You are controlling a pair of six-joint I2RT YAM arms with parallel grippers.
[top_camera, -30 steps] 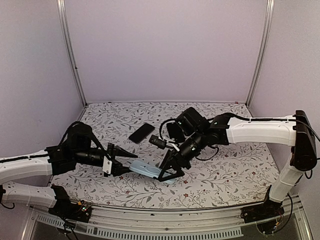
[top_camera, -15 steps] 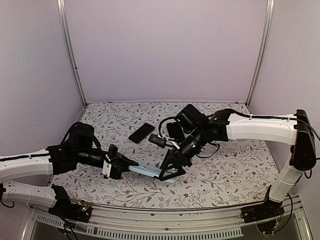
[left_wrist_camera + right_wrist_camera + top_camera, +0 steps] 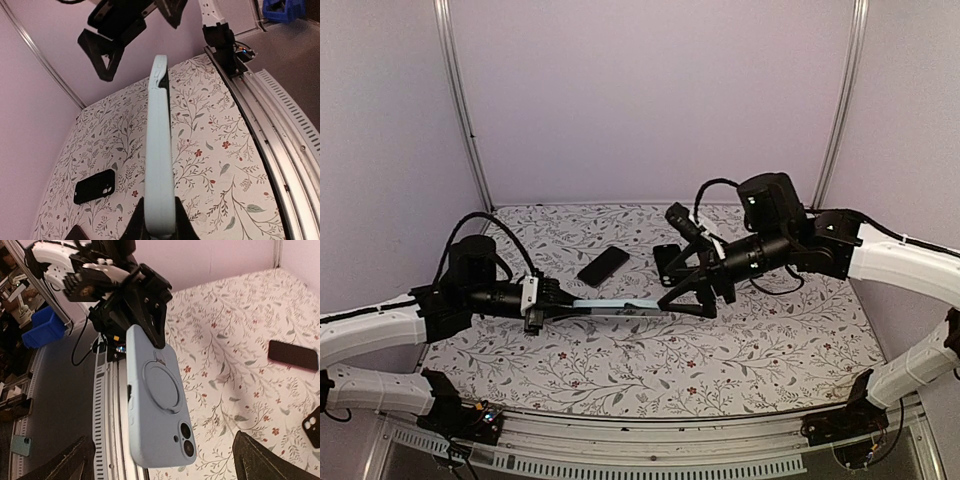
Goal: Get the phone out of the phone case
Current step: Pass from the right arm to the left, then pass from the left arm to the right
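Phone case (image 3: 620, 306) aloft, clamped in left end effector (image 3: 563, 305), phone still inside; right end effector (image 3: 688, 300) open; another phone (image 3: 603, 266) on table (image 3: 770, 350).

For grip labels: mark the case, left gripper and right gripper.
case (image 3: 160, 400), right wrist view, round ring on its back.
left gripper (image 3: 560, 305), top view, fingertips clamping the case end.
right gripper (image 3: 688, 288), top view, gap between its open fingers.

In the left wrist view the case (image 3: 161, 150) shows only its thin edge, with both faces hidden. The left gripper (image 3: 160, 229) is cut off by the picture's lower edge. In the right wrist view the right gripper (image 3: 165, 463) shows only blurred, cropped fingers (image 3: 265, 461). A dark object (image 3: 312, 426) is cut by the right edge.
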